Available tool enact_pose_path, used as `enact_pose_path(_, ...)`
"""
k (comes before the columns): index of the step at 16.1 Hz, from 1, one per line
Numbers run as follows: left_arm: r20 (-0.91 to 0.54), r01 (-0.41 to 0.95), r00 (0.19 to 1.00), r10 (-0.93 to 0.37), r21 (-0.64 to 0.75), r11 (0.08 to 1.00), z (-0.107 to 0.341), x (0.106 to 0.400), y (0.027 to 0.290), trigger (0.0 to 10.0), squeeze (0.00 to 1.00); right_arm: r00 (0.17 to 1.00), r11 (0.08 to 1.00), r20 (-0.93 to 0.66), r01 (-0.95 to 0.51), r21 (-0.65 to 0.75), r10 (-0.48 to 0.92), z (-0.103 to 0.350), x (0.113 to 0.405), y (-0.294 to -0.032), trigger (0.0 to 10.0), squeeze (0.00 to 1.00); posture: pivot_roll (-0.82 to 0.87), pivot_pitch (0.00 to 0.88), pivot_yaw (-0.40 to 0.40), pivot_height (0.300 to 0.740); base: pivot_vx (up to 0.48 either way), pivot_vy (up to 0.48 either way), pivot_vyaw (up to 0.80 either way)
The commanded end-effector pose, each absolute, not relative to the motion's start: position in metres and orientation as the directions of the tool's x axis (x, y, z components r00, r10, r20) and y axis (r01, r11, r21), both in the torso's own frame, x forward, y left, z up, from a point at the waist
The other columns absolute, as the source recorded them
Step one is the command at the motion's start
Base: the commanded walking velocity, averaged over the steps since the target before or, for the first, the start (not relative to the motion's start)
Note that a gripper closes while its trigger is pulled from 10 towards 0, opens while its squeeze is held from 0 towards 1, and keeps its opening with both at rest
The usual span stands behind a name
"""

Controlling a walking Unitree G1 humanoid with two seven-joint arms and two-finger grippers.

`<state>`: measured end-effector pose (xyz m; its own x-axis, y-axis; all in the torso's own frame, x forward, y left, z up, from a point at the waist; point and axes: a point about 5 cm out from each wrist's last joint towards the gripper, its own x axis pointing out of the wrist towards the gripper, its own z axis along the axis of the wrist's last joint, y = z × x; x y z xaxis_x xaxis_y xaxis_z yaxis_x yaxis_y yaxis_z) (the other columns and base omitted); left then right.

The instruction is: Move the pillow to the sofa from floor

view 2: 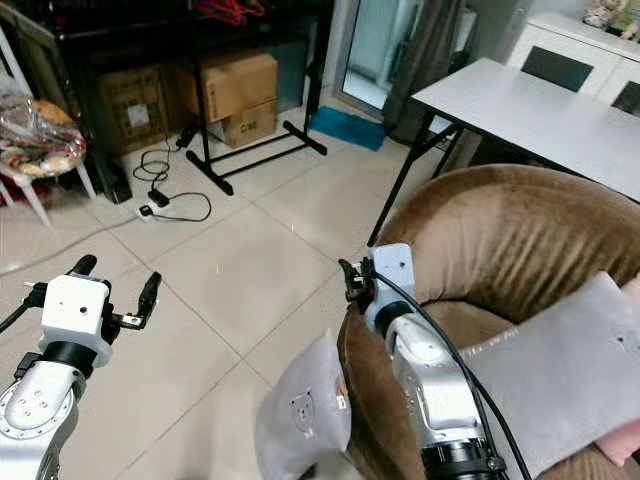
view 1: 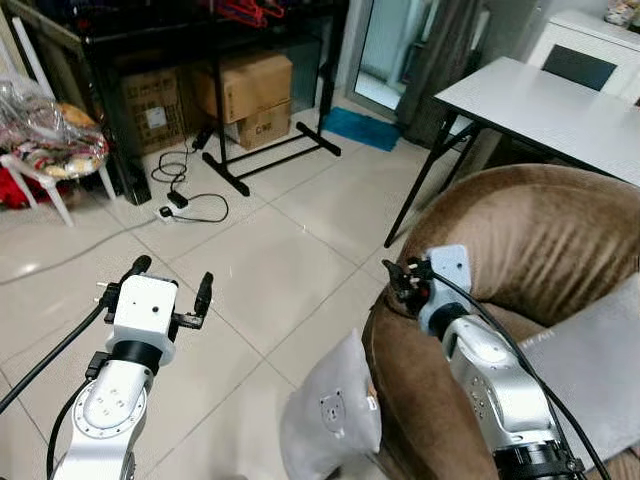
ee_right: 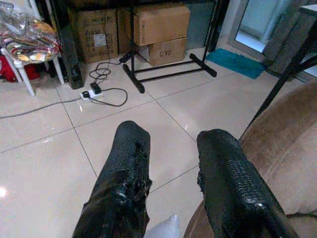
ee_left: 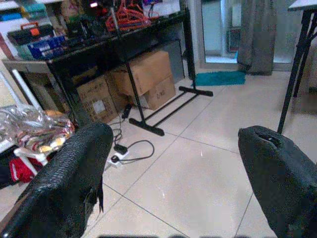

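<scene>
A grey pillow (view 2: pixel 300 415) is propped on the floor (view 1: pixel 260 270) against the brown sofa (view 1: pixel 540 240), its bottom cut off; the left gripper (view 1: pixel 170 288) and right gripper (ee_right: pixel 171 163) are held open, gripping nothing.

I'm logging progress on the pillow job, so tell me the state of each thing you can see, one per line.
Floor pillow: upright on the tiles, leaning against the sofa's arm, not held.
Sofa: a second grey pillow lying flat on its seat.
Left pincer: open, empty, above the floor.
Right pincer: open, empty, by the sofa arm.
</scene>
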<state>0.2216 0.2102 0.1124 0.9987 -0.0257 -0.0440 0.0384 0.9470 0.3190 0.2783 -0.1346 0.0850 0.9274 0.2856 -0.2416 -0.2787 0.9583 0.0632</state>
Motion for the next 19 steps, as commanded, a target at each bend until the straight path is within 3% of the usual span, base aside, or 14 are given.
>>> enact_pose_path(1,-0.038,0.043,0.999,-0.032,0.317,0.948,0.1111,0.2219,0.2068,10.0,0.00,0.935,0.960,-0.217,-0.273,0.058,0.279,0.0901,0.2782,-0.1392,10.0,0.00,0.09,0.000,-0.095,0.685,0.000,0.000,0.00)
enact_pose_path(9,-0.027,0.043,0.999,-0.037,0.324,0.945,0.1100,0.2209,0.2054,10.0,0.00,0.908,0.948,-0.271,-0.301,0.106,0.319,0.0808,0.2753,-0.1328,10.0,0.00,0.11,0.000,-0.104,0.600,0.000,0.000,0.00)
enact_pose_path(17,-0.019,0.063,0.998,-0.060,0.306,0.950,0.1121,0.2226,0.2044,10.0,0.00,0.909,0.947,-0.266,-0.312,0.076,0.321,0.0835,0.2767,-0.1321,10.0,0.00,0.11,0.000,-0.091,0.595,0.000,0.000,0.00)
enact_pose_path(19,-0.019,0.060,0.998,-0.057,0.301,0.952,0.1120,0.2228,0.2053,10.0,0.00,0.911,0.950,-0.268,-0.304,0.074,0.313,0.0833,0.2772,-0.1319,10.0,0.00,0.11,0.000,-0.092,0.595,0.255,0.000,0.70)
